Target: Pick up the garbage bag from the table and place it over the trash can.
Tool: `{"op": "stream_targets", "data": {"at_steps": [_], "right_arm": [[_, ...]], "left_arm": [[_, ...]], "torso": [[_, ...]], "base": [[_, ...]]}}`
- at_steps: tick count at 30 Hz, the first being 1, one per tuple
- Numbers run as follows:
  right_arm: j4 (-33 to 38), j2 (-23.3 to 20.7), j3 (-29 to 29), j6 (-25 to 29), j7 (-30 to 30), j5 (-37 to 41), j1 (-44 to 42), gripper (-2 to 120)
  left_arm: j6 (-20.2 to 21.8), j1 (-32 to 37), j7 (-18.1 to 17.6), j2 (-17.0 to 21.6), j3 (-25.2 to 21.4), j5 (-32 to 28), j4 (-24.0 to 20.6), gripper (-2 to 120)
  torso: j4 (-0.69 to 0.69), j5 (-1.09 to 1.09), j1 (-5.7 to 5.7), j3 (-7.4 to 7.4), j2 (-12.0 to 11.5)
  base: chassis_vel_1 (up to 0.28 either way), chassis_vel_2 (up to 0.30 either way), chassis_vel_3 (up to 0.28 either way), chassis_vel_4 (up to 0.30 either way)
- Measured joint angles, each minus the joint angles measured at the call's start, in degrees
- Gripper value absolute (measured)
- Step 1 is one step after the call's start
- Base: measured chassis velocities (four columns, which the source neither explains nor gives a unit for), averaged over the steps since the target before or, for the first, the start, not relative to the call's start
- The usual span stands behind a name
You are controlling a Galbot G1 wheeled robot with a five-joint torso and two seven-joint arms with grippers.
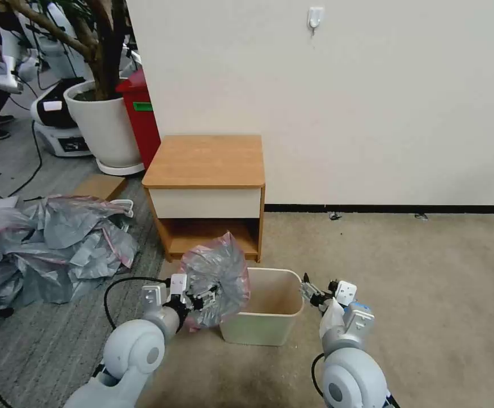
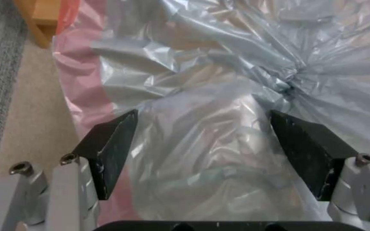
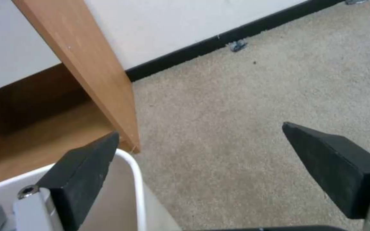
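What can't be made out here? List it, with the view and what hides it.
- Head view: the bin's left rim, covered by the bag.
- Head view: the left pincer's tips, sunk into the bag.
- Left wrist view: whether anything is pinched; the fingers stand apart with plastic between.
- Right wrist view: most of the bin, cut off by the edge behind the open right pincer.

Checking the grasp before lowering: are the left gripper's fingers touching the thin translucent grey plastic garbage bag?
Touching. In the left wrist view the bag bulges between the spread black fingers and presses against both.
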Motion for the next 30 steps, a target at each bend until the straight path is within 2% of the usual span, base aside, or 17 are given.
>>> {"op": "stream_targets", "data": {"at_steps": [14, 18, 19, 30], "right_arm": [[-0.9, 0.2, 0.7, 0.8, -0.2, -0.2, -0.3, 96], [-1.1, 0.1, 0.8, 0.8, -0.2, -0.2, -0.2, 94], [-1.2, 0.1, 0.8, 0.9, -0.2, -0.2, -0.2, 93], [-2.3, 0.3, 0.9, 1.4, -0.2, -0.4, 0.0, 92]], "left_arm": [[0.4, -3.1, -3.7, 0.0, 3.4, -5.4, 2.3, 78], [0.4, -3.6, -4.5, -0.2, 4.1, -6.5, 3.1, 75], [0.3, -4.0, -5.0, -0.3, 4.4, -7.3, 3.5, 70], [0.2, -6.6, -9.0, 0.0, 7.3, -12.0, 6.0, 54]], "torso": [[0.0, 0.0, 0.0, 0.0, 0.0], [0.0, 0.0, 0.0, 0.0, 0.0], [0.0, 0.0, 0.0, 0.0, 0.0], [0.01, 0.02, 0.0, -0.01, 0.0]], "base": [[0.0, 0.0, 0.0, 0.0], [0.0, 0.0, 0.0, 0.0], [0.0, 0.0, 0.0, 0.0], [0.0, 0.0, 0.0, 0.0]]}}
